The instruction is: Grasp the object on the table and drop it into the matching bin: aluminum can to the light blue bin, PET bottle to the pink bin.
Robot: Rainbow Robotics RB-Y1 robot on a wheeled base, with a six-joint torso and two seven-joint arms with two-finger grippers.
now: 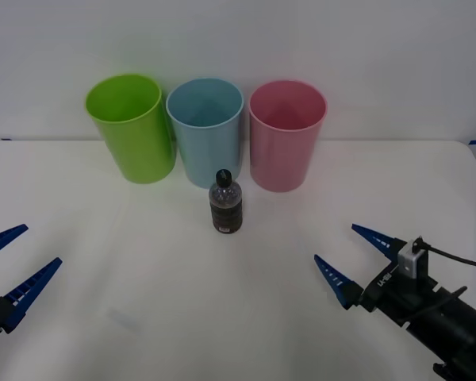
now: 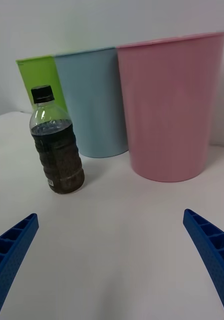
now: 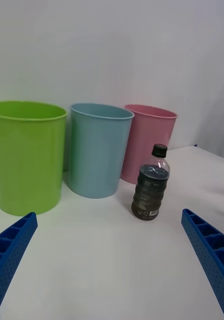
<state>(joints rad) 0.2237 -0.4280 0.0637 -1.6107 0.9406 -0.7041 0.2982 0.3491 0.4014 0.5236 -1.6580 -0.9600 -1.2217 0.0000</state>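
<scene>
The right gripper [image 1: 350, 260] is held low over the near right part of the table [image 1: 143, 262], with its 2 blue ribbed fingers [image 2: 11, 250] spread wide apart and nothing between them. It is pointed toward the middle of the table, and it is kept well apart from the bottle [image 1: 225, 202]. The left gripper [image 1: 20, 260] is seen at the near left edge of the front view, likewise spread open and empty, its fingers [image 3: 207, 250] angled inward.

The bottle is stood upright near the middle of the table, between the 2 grippers and farther from the robot than either. A black cap, a clear shoulder and a dark lower body are shown. It is placed just in front of the light blue bin [image 1: 205, 127], toward the gap between that bin and the pink bin [image 1: 286, 133], without touching either as far as can be told.

3 bins are lined up along the far edge of the table: a lime green bin [image 1: 130, 125] on the left, the light blue one in the middle, the pink one on the right. All 3 are upright, close beside each other.
</scene>
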